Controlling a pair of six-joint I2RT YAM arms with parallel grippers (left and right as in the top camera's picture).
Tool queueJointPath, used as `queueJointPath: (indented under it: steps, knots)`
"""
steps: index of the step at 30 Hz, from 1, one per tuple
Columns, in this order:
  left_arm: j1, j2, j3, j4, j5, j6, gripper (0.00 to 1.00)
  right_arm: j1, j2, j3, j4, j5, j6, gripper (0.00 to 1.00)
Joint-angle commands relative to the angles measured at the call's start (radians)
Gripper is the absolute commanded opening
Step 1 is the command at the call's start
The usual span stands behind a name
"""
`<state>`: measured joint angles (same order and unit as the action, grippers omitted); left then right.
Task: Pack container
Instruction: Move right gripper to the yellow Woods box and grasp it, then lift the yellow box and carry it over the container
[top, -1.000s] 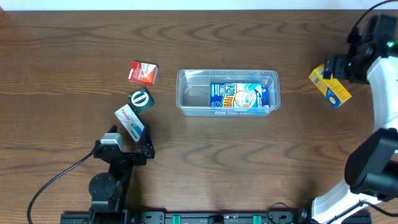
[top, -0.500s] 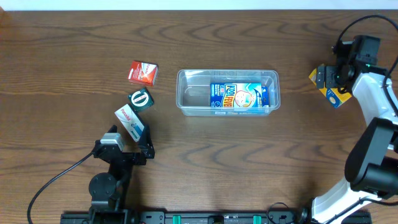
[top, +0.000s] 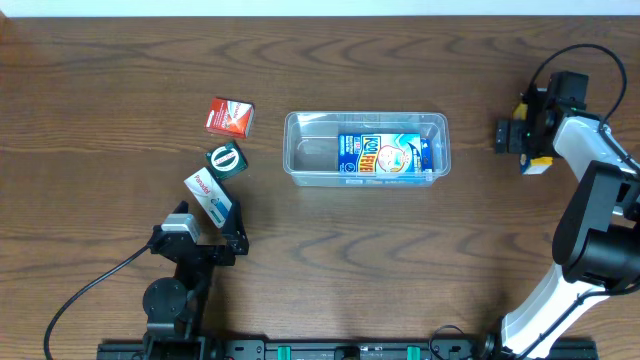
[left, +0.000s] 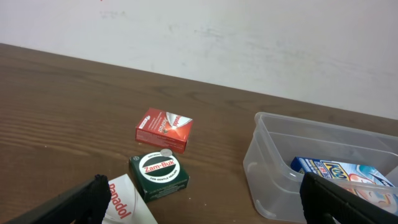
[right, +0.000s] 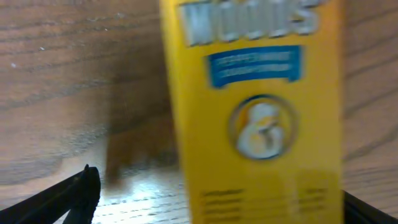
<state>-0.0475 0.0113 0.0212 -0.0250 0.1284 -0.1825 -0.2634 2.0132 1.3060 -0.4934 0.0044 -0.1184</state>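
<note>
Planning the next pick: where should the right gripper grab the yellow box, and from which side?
Probably across its narrow width, on the two long edges, straight down from above. The yellow box lies flat, label up, on the table, and the open right gripper hangs over it, a finger outside each long edge.

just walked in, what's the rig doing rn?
Packing the container. A blue box is already inside. The right gripper is open over a yellow box on the table's right side, jaws either side of it, no grip yet. The left gripper is open, raised near its base, holding nothing. A white box, green box and red box lie left of the container, unpacked.
</note>
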Motion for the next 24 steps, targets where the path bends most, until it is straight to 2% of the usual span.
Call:
queueJointPath:
  steps: [1,6,19,22,24]
  knots:
    - [0.004,-0.001,-0.017,-0.034,0.020,0.010,0.98,-0.007,0.008,-0.005,-0.016,-0.033,0.106,0.92]
    - [0.004,-0.001,-0.017,-0.034,0.020,0.010,0.98,-0.005,0.007,-0.003,-0.022,-0.031,0.126,0.86]
    - [0.004,-0.001,-0.017,-0.034,0.020,0.010,0.98,-0.027,0.006,0.082,-0.053,0.045,0.125,0.85]
    - [0.004,-0.001,-0.017,-0.034,0.020,0.010,0.98,-0.033,0.006,0.107,-0.077,0.045,0.125,0.82]
    - [0.004,-0.001,-0.017,-0.034,0.020,0.010,0.98,-0.034,0.006,0.110,-0.085,0.052,0.125,0.77]
